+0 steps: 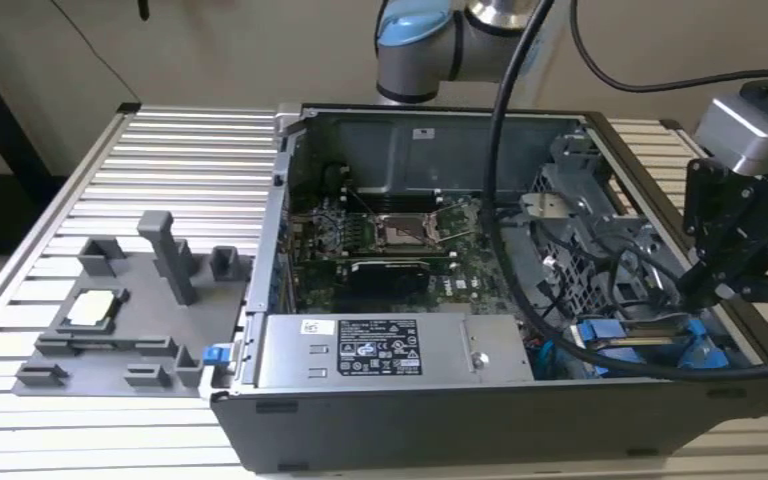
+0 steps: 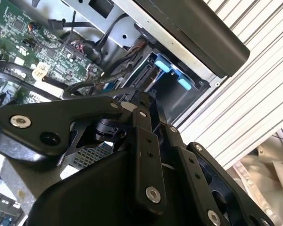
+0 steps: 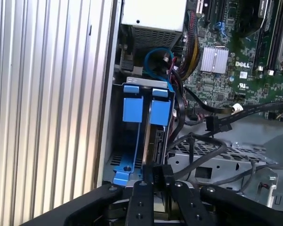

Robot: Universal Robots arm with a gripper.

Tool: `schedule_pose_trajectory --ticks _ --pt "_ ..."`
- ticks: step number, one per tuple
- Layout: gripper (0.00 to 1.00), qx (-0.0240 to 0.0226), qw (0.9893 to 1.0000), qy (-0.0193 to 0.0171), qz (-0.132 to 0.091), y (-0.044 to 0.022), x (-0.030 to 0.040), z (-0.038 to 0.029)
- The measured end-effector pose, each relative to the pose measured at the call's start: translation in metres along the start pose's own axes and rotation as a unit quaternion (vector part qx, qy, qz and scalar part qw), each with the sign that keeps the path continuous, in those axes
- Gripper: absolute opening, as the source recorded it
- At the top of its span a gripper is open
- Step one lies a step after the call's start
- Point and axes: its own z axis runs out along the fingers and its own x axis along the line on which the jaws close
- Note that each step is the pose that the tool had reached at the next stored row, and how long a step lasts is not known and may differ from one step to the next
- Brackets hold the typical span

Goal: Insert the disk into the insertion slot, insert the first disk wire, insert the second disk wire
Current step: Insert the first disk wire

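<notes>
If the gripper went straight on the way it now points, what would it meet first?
Probably the disk, standing edge-on in the insertion slot just ahead of the gripper; contact is unclear.

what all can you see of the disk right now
The disk stands on edge inside the grey sheet-metal slot, seen edge-on in the first wrist view as a dark slab in a bright blue plastic carrier with a tab at its far end. A second blue-tabbed carrier sits beside it. The end effector is at its near end; contact is unclear.
</notes>
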Motion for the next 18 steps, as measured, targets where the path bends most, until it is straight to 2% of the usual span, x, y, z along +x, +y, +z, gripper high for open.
schedule_pose_trajectory --ticks 3,5,9,13,16,17,18 --pt "0.19 -0.0073 1.0000 -0.0009 0.000 -0.0023 0.0039 0.0005" --pt "0.19 -0.0139 0.9999 -0.0016 0.000 -0.0041 0.0052 0.0005" --pt "0.19 -0.0148 0.9999 -0.0025 0.000 -0.0054 0.0055 0.0015" --pt "0.19 -0.0133 0.9998 -0.0136 0.004 -0.0058 0.0054 0.0031" --pt "0.19 -0.0118 0.9995 -0.0259 0.010 -0.0058 0.0055 0.0038" --pt "0.19 -0.0118 0.9995 -0.0280 0.011 -0.0058 0.0056 0.0041" --pt "0.19 -0.0126 0.9994 -0.0285 0.013 -0.0057 0.0056 0.0047"
